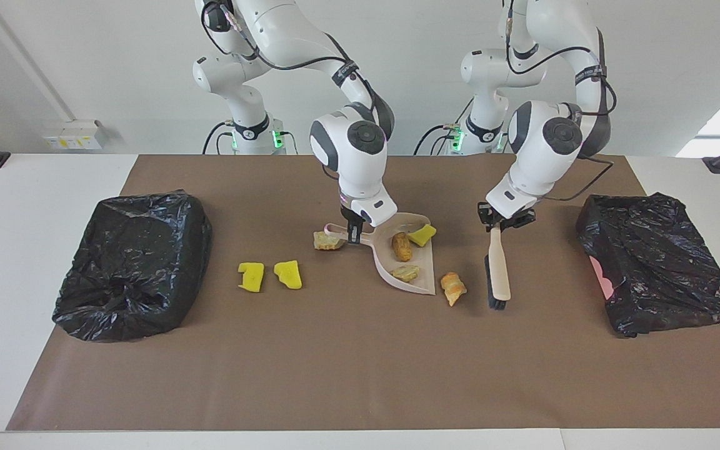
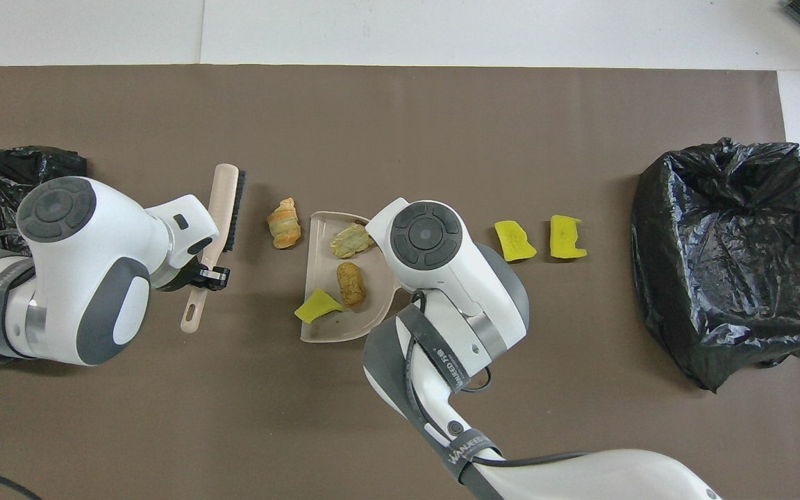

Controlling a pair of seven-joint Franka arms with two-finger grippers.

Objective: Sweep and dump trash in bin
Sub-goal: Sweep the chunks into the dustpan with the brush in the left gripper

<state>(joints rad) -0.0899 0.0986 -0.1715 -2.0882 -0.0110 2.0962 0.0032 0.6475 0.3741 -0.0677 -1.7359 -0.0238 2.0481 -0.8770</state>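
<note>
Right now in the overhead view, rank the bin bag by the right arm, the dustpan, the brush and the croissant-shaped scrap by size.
1. black bin bag
2. pink dustpan
3. brush, though raised toward the camera, so unsure against the dustpan
4. croissant-shaped scrap

Seven scraps (image 1: 454, 288), two bins (image 1: 132, 264)
</note>
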